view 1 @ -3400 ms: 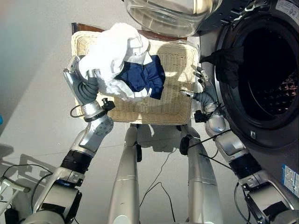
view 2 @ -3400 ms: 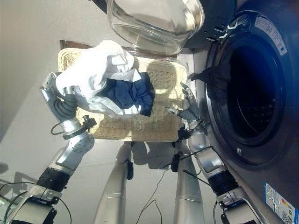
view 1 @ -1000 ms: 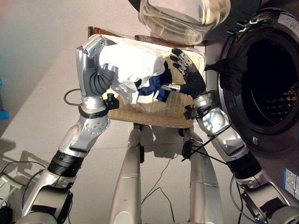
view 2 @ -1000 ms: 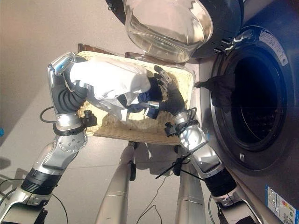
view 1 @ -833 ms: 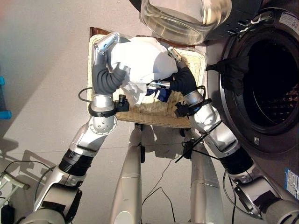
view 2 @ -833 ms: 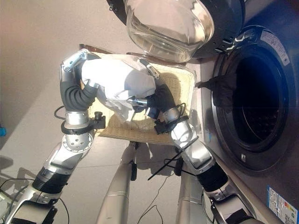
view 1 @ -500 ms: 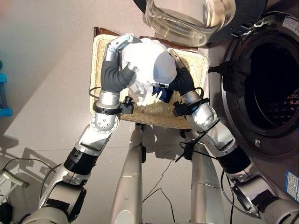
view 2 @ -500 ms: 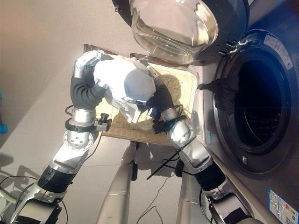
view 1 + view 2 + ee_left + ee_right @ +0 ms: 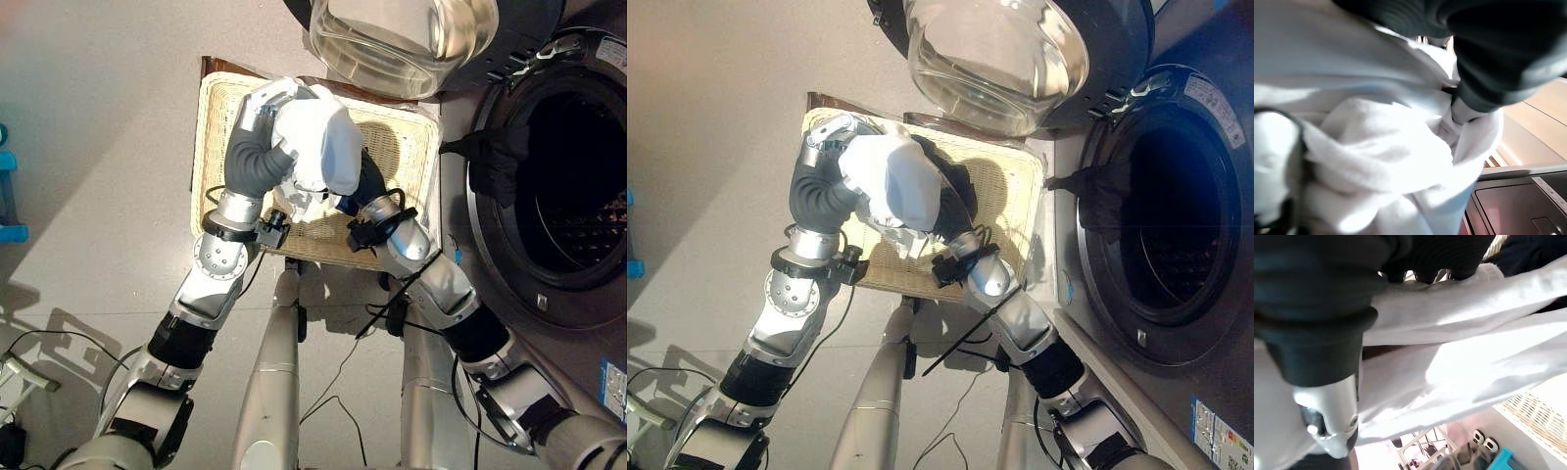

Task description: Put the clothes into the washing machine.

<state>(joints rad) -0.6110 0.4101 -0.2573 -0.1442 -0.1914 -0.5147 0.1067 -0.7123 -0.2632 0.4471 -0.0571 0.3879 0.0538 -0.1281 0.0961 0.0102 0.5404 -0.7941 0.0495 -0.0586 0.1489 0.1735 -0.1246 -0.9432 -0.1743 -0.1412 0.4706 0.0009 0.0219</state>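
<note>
1. Bundling white clothes (image 9: 318, 147) between both arms, above the wicker basket (image 9: 411, 147).
2. Left hand (image 9: 263, 101) and right hand (image 9: 364, 176) are buried in cloth; finger state cannot be told.
3. Washing machine drum (image 9: 563, 186) lies to the robot's right, door open; the right arm is nearer.

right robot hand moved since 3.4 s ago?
Yes. From the wicker basket's washer-side rim it swung inward across the basket, and is now tucked under the white clothes bundle beside the left robot hand.
</note>
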